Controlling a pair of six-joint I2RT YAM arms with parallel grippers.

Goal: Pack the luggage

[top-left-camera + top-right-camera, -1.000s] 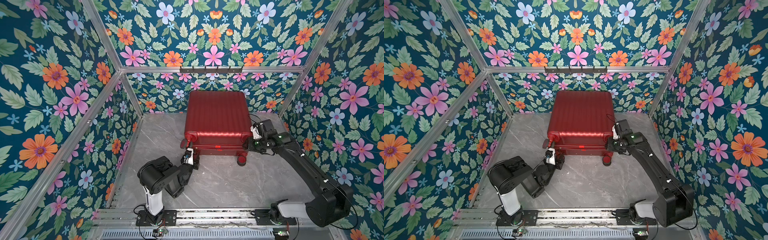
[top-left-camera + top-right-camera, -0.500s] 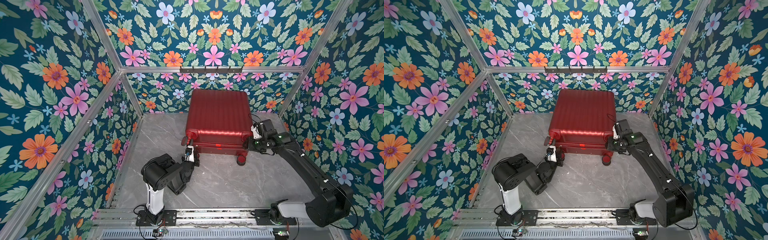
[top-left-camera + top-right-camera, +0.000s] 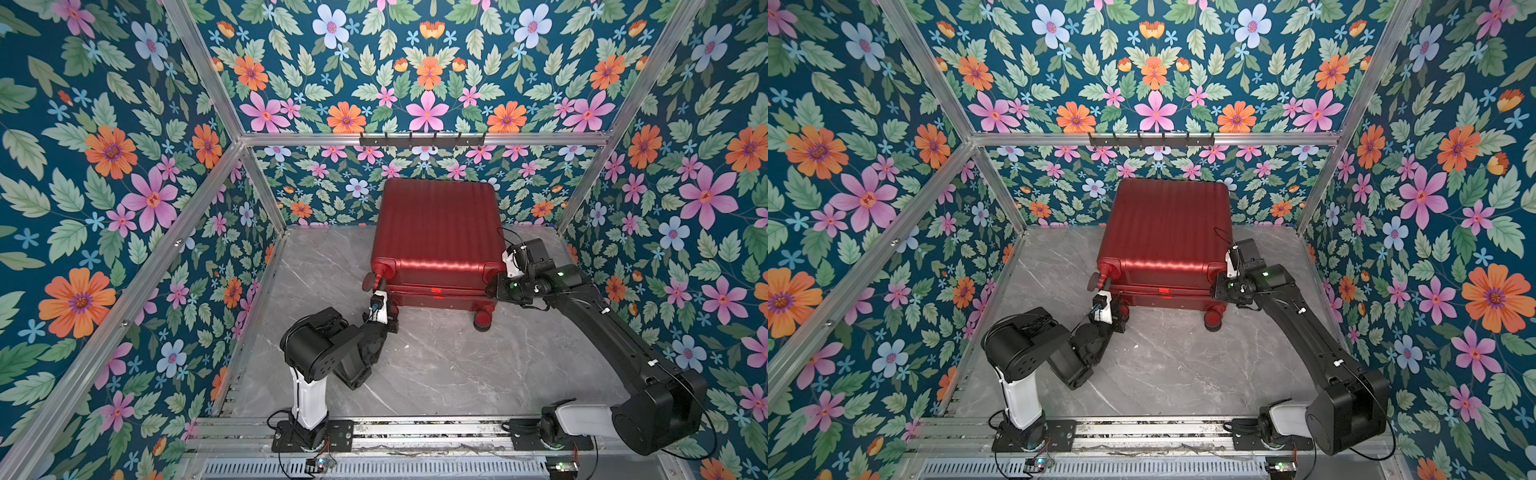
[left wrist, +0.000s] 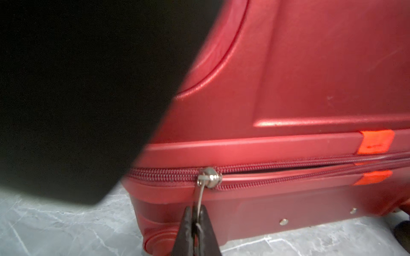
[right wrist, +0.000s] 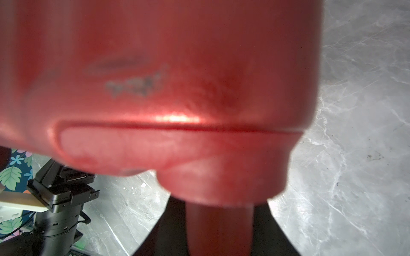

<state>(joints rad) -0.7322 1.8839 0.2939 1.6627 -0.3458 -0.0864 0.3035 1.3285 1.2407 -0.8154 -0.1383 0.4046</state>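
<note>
The luggage [image 3: 436,232] [image 3: 1167,232] lies flat at the back of the marble floor, its dark-red ribbed lid up. In the left wrist view its zipper slider [image 4: 209,177] sits near a front corner; the seam is zipped on one side of it and gapes on the other. My left gripper [image 4: 195,210] [image 3: 380,286] is shut on the metal pull tab [image 4: 200,195] hanging from that slider. My right gripper [image 5: 219,223] [image 3: 494,286] is at the luggage's right front corner, shut on a red caster [image 5: 219,230] of the upper shell [image 5: 155,66].
Floral walls with aluminium frame posts close in on three sides. A black hook rail [image 3: 422,139] hangs on the back wall. A lower caster [image 3: 483,318] stands on the floor. Orange tape marks [image 4: 376,141] sit by the zipper. The base rail [image 3: 395,432] runs along the front.
My left gripper has closed on the zipper pull, and the left arm has shifted slightly right toward the luggage corner. The right arm has not moved; the luggage has shifted slightly back and to the right.
</note>
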